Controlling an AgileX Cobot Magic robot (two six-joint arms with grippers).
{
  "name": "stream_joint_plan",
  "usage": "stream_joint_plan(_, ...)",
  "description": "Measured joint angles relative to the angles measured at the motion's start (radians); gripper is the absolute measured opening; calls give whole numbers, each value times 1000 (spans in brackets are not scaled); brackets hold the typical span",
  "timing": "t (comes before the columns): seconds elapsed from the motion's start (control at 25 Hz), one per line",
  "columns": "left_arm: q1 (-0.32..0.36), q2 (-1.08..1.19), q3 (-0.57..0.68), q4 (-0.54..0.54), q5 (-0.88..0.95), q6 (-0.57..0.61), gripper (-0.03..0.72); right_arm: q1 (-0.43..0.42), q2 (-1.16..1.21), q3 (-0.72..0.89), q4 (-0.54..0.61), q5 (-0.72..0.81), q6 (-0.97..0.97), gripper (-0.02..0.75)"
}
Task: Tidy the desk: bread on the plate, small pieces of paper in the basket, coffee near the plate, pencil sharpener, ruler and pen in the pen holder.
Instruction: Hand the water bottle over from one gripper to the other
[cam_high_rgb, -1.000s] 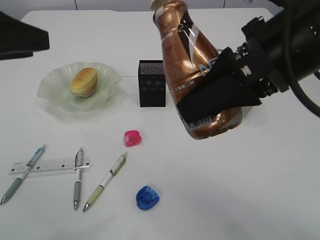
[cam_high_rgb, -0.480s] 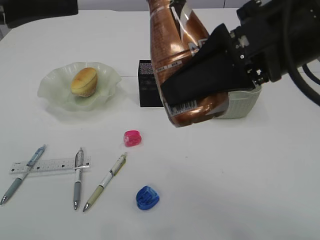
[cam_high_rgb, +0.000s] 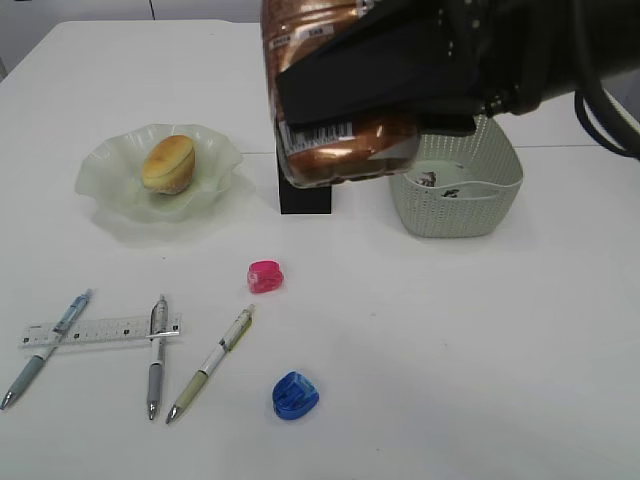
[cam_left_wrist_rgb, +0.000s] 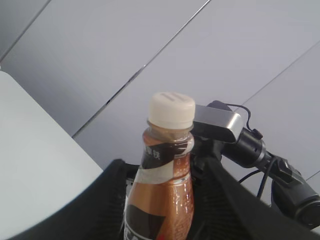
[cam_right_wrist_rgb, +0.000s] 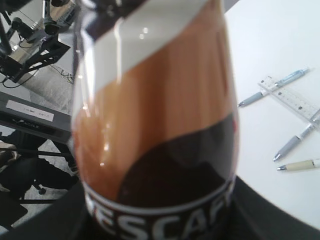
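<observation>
From left wrist, coffee (cam_left_wrist_rgb: 162, 190) cap visible

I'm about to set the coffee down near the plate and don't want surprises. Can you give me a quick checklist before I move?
1. Right gripper closed on the coffee: ok.
2. White cap on the bottle: ok.
3. Coffee clear of the pen holder below it: ok.
4. Bare desk in front of the plate for set-down: ok.
5. Bread sitting on the plate: ok.
</observation>
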Motion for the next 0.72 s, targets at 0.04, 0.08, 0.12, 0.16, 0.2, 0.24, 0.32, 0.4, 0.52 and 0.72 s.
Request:
stream_joint_plan(0.04,0,1,0,-5,0,2,361,0,0,0,11,0,-7,403)
stream_joint_plan(0.08,0,1,0,-6,2,3,361,0,0,0,21,0,-10,403)
stream_joint_plan(0.12,0,1,0,-7,4,6,361,0,0,0,29,0,-12,403)
stream_joint_plan(0.16,0,1,0,-7,5,8,361,0,0,0,36,0,-13,403)
stream_joint_plan(0.2,0,1,0,-7,5,15,361,0,0,0,42,0,-18,403)
stream_joint_plan(0.24,0,1,0,-7,5,18,361,0,0,0,50,0,-20,403)
stream_joint_plan(0.32,-2,1,0,-7,5,24,361,0,0,0,54,0,-26,403)
stream_joint_plan(0.4,-11,1,0,-7,5,30,368,0,0,0,59,0,-28,403)
stream_joint_plan(0.52,-29,1,0,-11,5,33,400,0,0,0,58,0,-32,403)
stream_joint_plan(0.72,-40,16,0,-43,8,38,475,0,0,0,59,0,-32,403)
